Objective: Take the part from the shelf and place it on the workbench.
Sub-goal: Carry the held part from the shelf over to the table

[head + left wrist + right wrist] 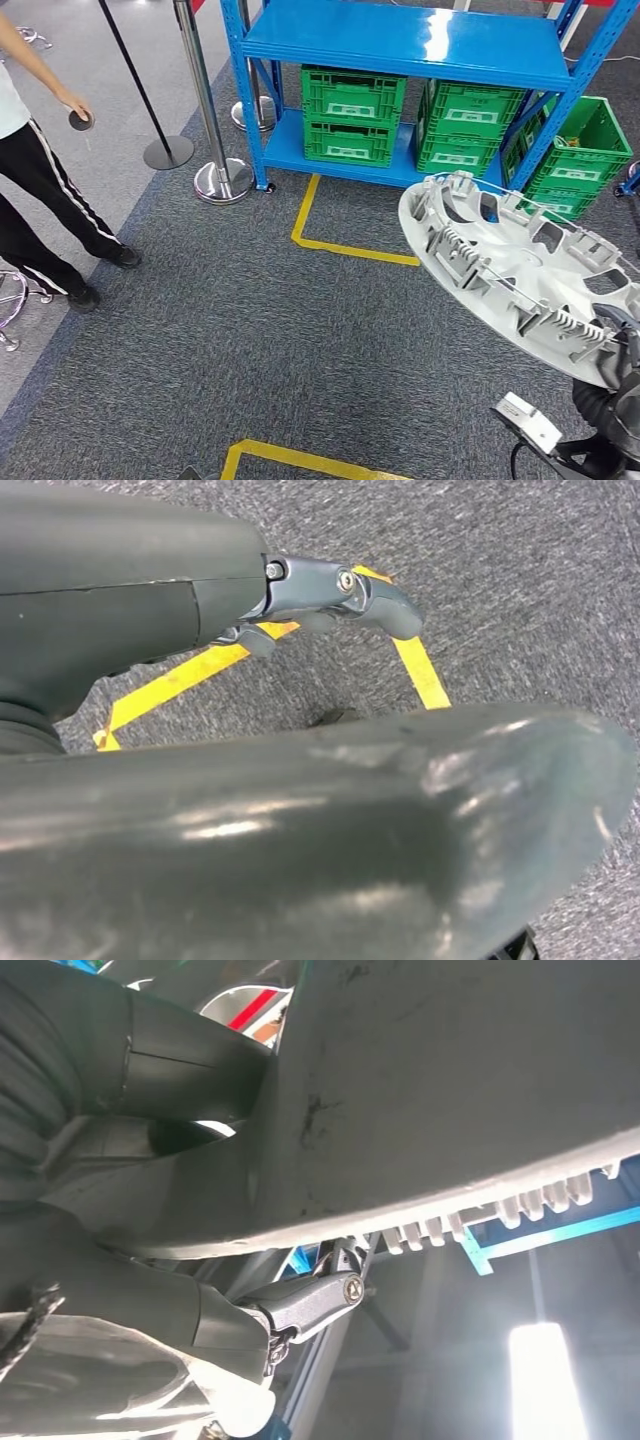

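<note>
The right hand [226, 1290] is gripping the rim of the grey part [521, 275], which is tilting forward-left, while the left hand [332, 595] is hanging with nothing in it.

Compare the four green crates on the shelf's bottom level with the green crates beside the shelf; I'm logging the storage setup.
The four green crates sit on the blue shelf's lower level, under its upper board, so their insides are hidden. The top crate outside the shelf's post stands on another crate, and its open top shows. The shelved crates sit square to the shelf front; the open crate is turned at an angle. All share green ribbed walls with a white label.
</note>
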Action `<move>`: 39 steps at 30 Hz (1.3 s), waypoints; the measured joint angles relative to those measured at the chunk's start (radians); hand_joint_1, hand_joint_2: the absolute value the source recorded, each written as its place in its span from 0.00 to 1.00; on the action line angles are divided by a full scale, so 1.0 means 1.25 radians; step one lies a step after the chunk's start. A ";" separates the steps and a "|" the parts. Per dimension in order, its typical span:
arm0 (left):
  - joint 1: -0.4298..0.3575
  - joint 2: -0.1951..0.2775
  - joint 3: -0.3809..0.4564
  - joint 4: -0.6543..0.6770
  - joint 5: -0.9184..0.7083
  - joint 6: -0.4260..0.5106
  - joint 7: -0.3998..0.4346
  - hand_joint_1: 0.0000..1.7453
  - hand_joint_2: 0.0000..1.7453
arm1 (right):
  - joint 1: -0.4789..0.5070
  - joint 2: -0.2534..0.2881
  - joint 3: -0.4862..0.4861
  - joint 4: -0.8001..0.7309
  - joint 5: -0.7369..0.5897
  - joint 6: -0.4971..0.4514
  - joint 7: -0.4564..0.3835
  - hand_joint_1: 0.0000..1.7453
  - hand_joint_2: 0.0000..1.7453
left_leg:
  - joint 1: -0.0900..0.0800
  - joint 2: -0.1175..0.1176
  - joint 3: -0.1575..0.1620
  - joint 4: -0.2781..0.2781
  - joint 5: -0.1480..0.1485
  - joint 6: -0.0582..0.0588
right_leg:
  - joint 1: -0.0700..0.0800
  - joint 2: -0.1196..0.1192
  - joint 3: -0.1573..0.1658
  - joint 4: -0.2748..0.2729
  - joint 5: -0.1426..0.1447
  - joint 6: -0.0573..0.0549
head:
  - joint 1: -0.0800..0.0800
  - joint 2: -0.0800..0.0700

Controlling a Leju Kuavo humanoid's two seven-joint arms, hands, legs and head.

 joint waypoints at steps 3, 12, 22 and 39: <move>0.000 -0.001 0.003 0.001 -0.004 0.000 0.000 0.00 0.00 | 0.001 -0.003 0.004 0.000 -0.005 0.000 0.005 1.00 1.00 | -0.001 0.000 -0.001 0.002 -0.001 0.002 | -0.001 0.000 0.000 0.000 0.001 0.001 | 0.000 0.000; 0.000 -0.006 0.009 0.004 -0.008 -0.002 0.001 0.00 0.00 | 0.004 -0.018 0.017 0.000 -0.018 0.000 0.022 1.00 1.00 | 0.006 0.012 -0.001 -0.012 0.010 0.022 | -0.004 0.003 -0.029 0.050 -0.037 0.018 | 0.003 0.000; 0.003 -0.014 0.018 0.006 -0.011 -0.003 0.003 0.00 0.00 | 0.005 -0.031 0.024 0.001 -0.027 0.000 0.036 1.00 1.00 | 0.005 0.066 -0.005 -0.002 0.008 -0.001 | -0.014 -0.052 0.010 0.001 -0.014 0.028 | 0.005 0.000; 0.012 -0.012 0.023 0.008 -0.013 -0.001 0.006 0.00 0.00 | 0.007 -0.035 0.035 0.001 -0.028 0.000 0.044 1.00 1.00 | 0.014 -0.062 0.015 0.010 -0.023 -0.003 | -0.014 0.112 -0.021 0.012 0.009 0.004 | -0.002 0.000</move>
